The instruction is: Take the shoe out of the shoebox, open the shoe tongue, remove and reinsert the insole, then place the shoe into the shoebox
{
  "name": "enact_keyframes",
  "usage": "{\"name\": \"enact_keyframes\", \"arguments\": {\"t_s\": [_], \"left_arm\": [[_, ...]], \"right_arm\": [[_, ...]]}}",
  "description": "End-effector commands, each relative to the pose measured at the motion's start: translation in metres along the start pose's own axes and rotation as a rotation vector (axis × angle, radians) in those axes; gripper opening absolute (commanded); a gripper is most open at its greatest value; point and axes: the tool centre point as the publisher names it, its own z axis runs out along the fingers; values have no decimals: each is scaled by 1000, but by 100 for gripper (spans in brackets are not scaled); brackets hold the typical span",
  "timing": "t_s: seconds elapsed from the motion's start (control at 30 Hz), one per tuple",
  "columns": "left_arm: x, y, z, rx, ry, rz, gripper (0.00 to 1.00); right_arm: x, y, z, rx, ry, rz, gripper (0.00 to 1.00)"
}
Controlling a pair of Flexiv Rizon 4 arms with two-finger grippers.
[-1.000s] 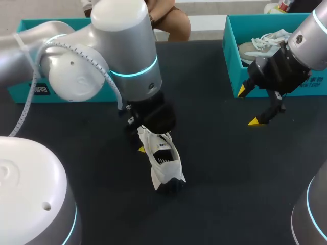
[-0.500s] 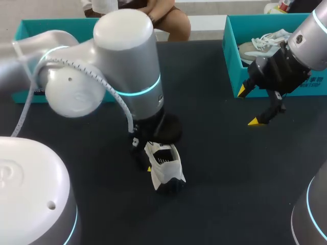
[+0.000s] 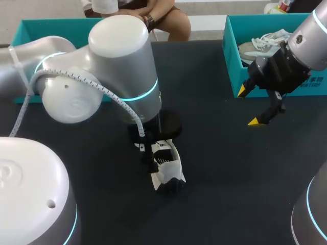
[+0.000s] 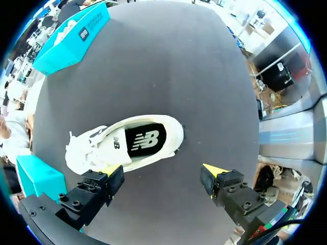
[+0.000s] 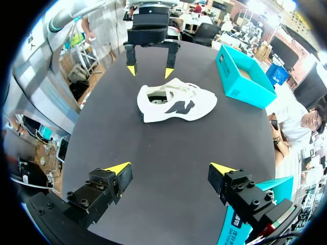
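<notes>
A white shoe point(image 3: 167, 171) with a black insole stands on its sole in the middle of the black table point(image 3: 214, 168). My left gripper point(image 4: 162, 171) hangs open just above the shoe point(image 4: 127, 143), looking down into its opening, one yellow tip close to its side. From the right wrist view the left gripper point(image 5: 149, 71) shows open behind the shoe point(image 5: 176, 104). My right gripper point(image 3: 249, 106) is open and holds nothing, in front of the teal shoebox point(image 3: 231, 61) at the far right. My left arm's wrist hides part of the shoe in the head view.
A second white shoe point(image 3: 260, 43) lies inside the right shoebox. Another teal box point(image 3: 30, 25) stands at the far left, mostly behind my left arm. The table between the shoe and the right shoebox is bare.
My left gripper has shifted a little and turned over the shoe. The shoe has not moved. The right arm has not moved.
</notes>
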Motion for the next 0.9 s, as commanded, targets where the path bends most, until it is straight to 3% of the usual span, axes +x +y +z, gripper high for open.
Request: {"name": "enact_keyframes", "arguments": {"t_s": [0.03,0.2,0.47,0.73,0.9], "left_arm": [[3,1,4,-24,7,35,100],[11,-12,13,-41,15,51,100],[25,-40,27,4,-10,-39,100],[35,-50,51,22,2,-90,100],[32,-48,64,7,-3,-121,83]], "right_arm": [[0,0,1,1,-1,0,100],[0,0,1,1,-1,0,100],[0,0,1,1,-1,0,100],[0,0,1,1,-1,0,100],[0,0,1,1,-1,0,100]]}}
